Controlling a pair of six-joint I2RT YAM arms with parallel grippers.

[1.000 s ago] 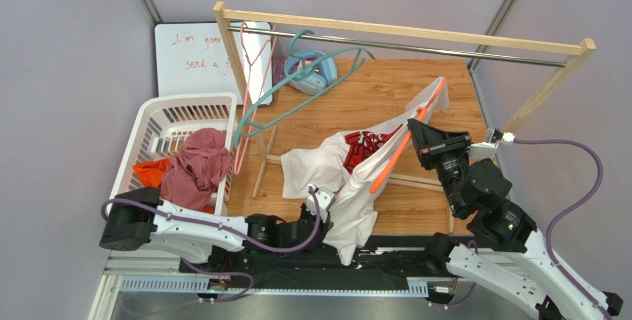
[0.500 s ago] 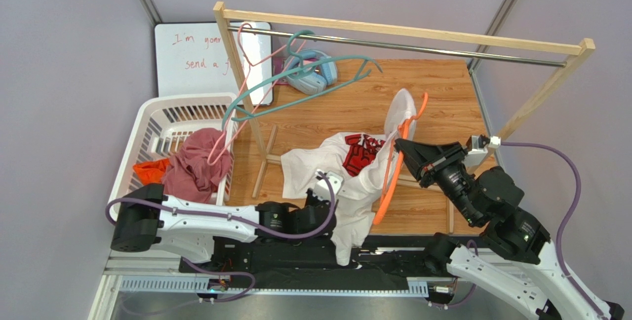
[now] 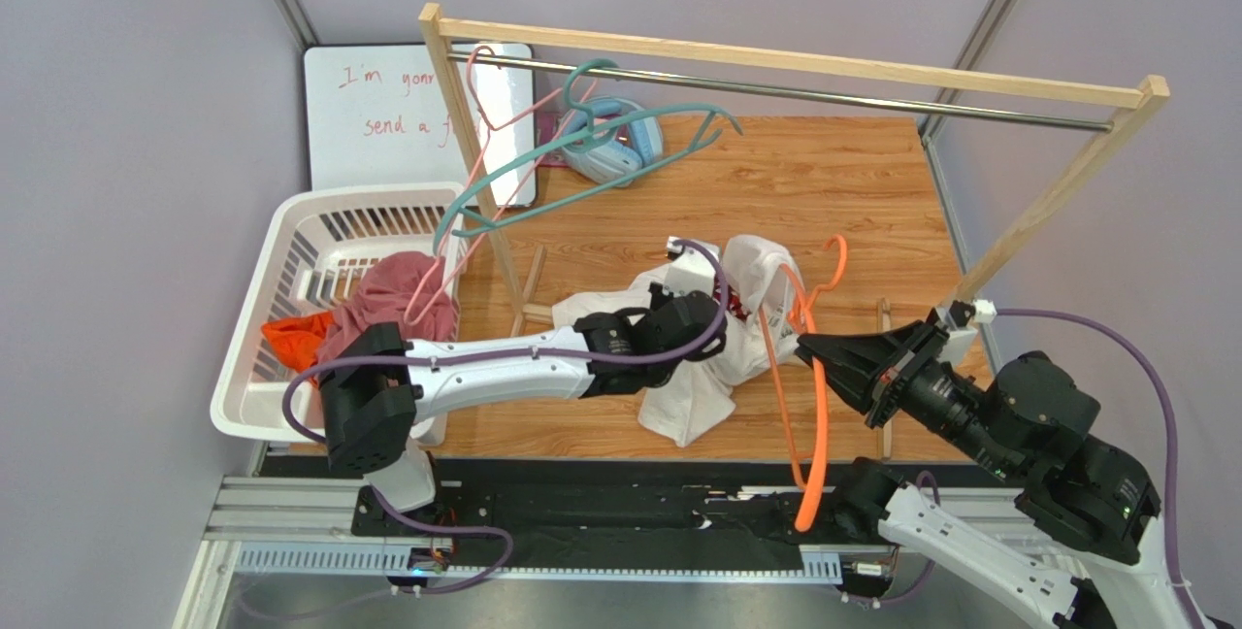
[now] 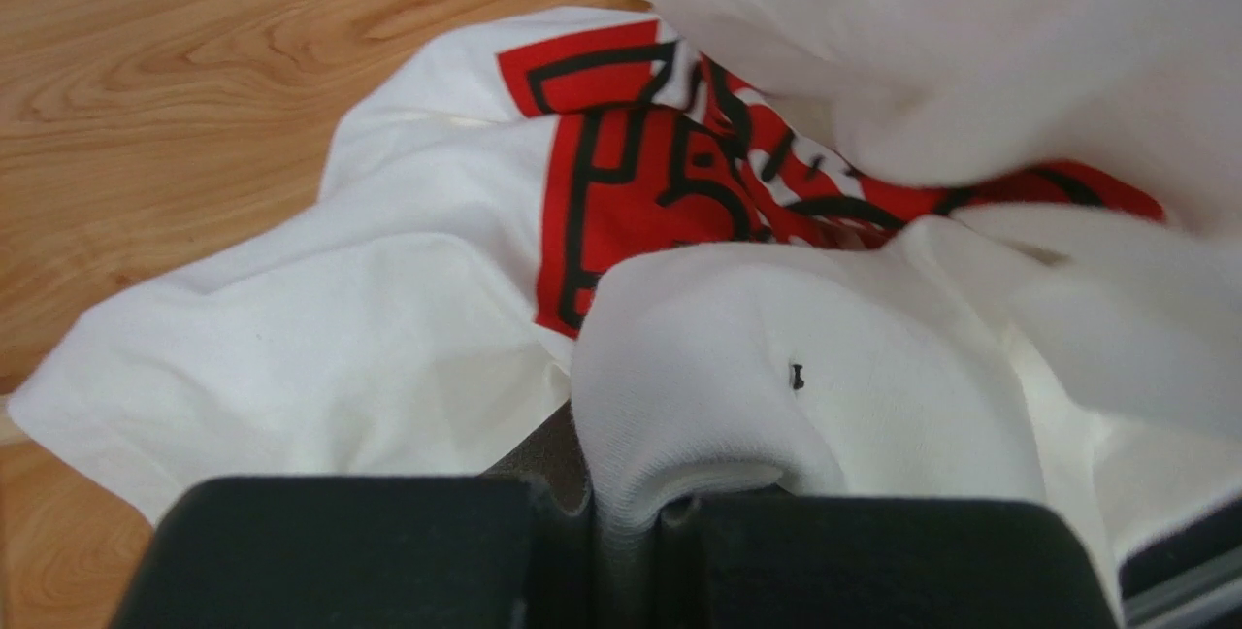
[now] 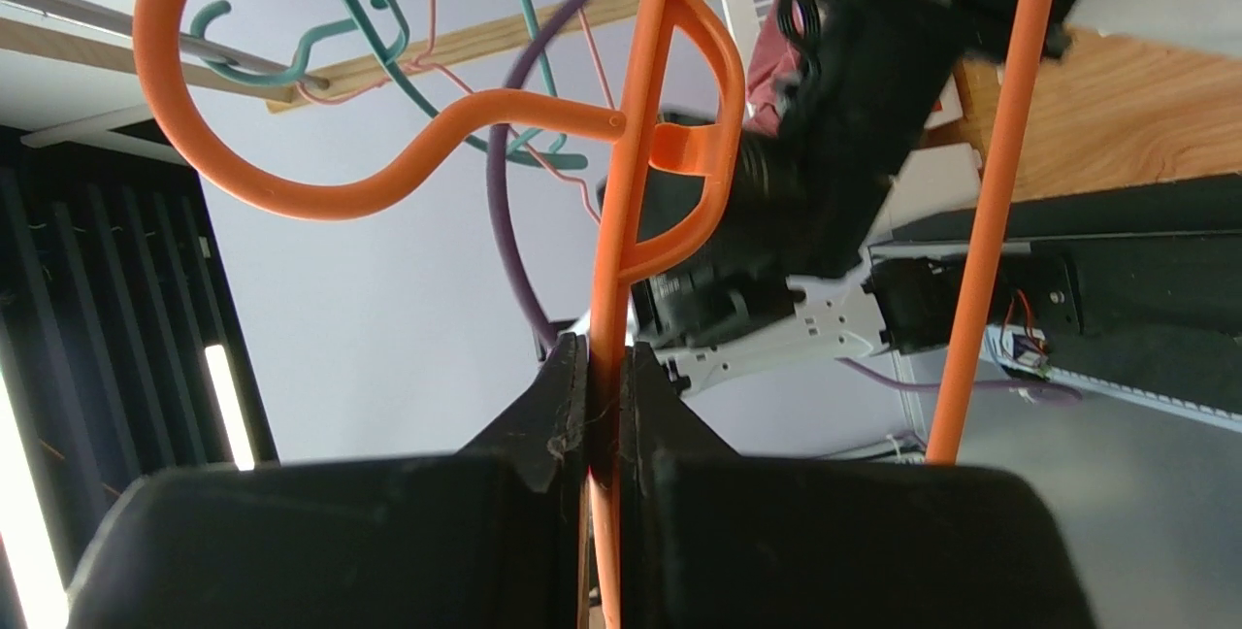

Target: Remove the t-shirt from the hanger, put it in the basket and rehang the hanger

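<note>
Firmly within left pincer (image 4: 630, 520), t-shirt (image 4: 423, 338) hem.

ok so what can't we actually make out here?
- Top view: whether the orange hanger is fully out of the t-shirt; folds cover its far arm.
- Left wrist: left gripper tips, buried in cloth.
- Top view: whiteboard text, cut by the rack post.
- Right wrist: hanger below the right gripper, off-frame.

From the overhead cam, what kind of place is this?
Likely a robot lab cell staged as a laundry corner: plain grey partition walls, a wooden clothes rack, and a white laundry basket holding clothes.
</note>
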